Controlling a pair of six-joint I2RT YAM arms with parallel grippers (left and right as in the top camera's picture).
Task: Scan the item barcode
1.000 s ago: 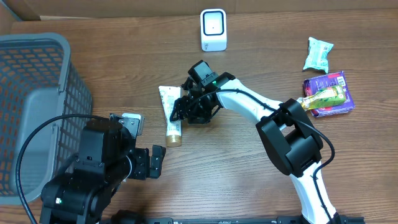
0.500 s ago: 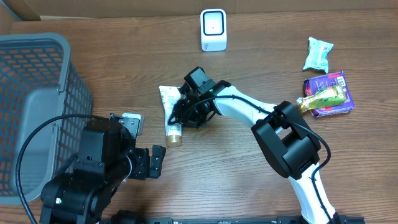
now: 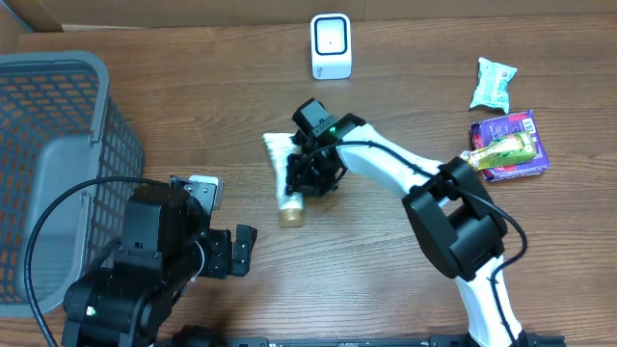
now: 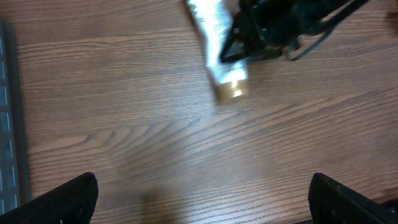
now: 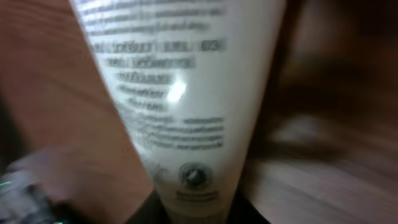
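The item is a white tube (image 3: 281,154) with a gold cap, lying on the wooden table left of centre. My right gripper (image 3: 307,175) reaches down over its middle and is shut on it. Up close in the right wrist view, the tube (image 5: 186,93) fills the frame with small print facing the camera, and its narrow end sits between the dark jaws of the right gripper (image 5: 199,214). The left wrist view shows the tube (image 4: 211,34) with the right gripper (image 4: 242,46) on it. My left gripper (image 4: 202,205) hovers open over bare wood near the front edge. A white scanner (image 3: 331,45) stands at the back centre.
A grey mesh basket (image 3: 58,164) takes up the left side. At the right lie a pale green snack pouch (image 3: 494,84) and a purple pack (image 3: 511,145) with a yellow-green sachet on it. The left arm's black body (image 3: 145,260) fills the front left.
My right gripper has closed on the tube. The tube has shifted to the right and turned, its cap end swinging right. The left arm has stayed still.
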